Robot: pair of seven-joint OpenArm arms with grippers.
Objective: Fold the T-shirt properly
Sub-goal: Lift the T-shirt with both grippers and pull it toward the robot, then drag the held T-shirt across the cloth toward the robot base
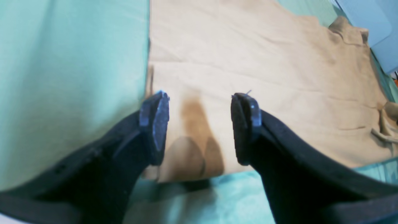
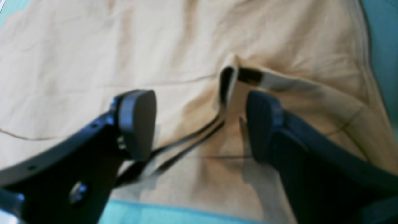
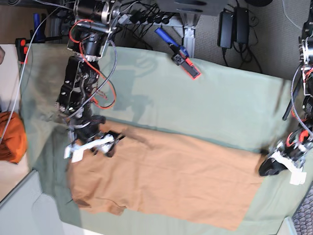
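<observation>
while the t-shirt [image 3: 161, 181] lies with one side folded over on the green table cloth [image 3: 215, 107], both jaws stand open and grip nothing. the left gripper [image 1: 199, 124] hangs over the shirt's bottom corner, cloth showing between its jaws. the right gripper [image 2: 199, 124] hangs over the folded-in sleeve, whose raised fold lies between its jaws.
</observation>
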